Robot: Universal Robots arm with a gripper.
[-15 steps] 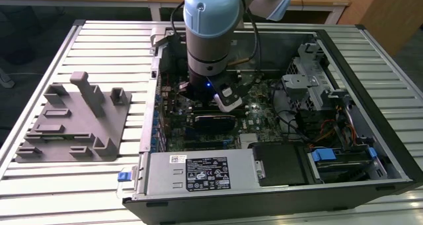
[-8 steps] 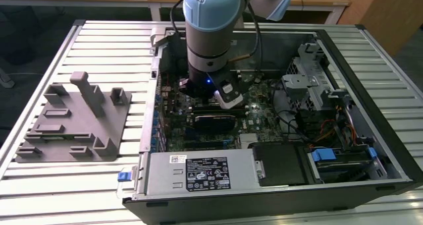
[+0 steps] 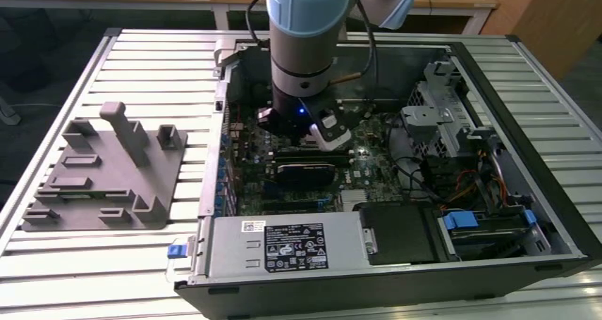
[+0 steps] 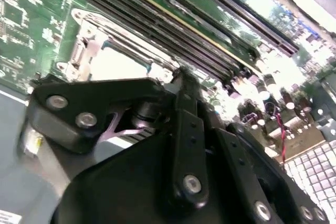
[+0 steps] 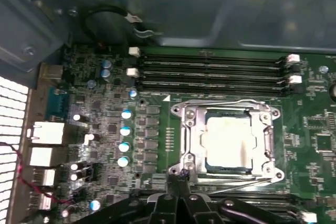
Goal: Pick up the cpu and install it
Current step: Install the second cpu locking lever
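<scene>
While the arm (image 3: 301, 45) reaches down into the open computer case (image 3: 526, 193) on the slatted counter (image 3: 151, 73), the gripper (image 5: 177, 179) sits low over the motherboard (image 5: 157, 129), just beside the socket's near edge. The cpu (image 5: 227, 140) is in the socket: pale silvery square top, lying flat inside the metal retention frame (image 5: 184, 129), not held by anything. Gripper tip is next to one corner of that frame in the first wrist view; cannot tell whether it touches the frame or the thin lever wire (image 5: 236, 183) running along that side. Fingers: black linkage arms converge to a near point in both wrist views, so they are closed; nothing seen between them. Second wrist view shows the same pale cpu (image 4: 118, 65) beyond the gripper (image 4: 178, 74) body, with the memory slots (image 4: 173, 30) running past on its far side. Memory slots (image 5: 210, 72) lie parallel just beyond the socket, white latches at their ends. In the exterior view, a black ribbed module (image 3: 306, 173) sits on the board below the wrist, power supply (image 3: 282, 246) at the case's near edge, drive cage (image 3: 442, 115) on the exterior view's right. Grey plastic tray (image 3: 103, 186) with upright posts rests on the counter at the exterior view's left, well apart from the case.
</scene>
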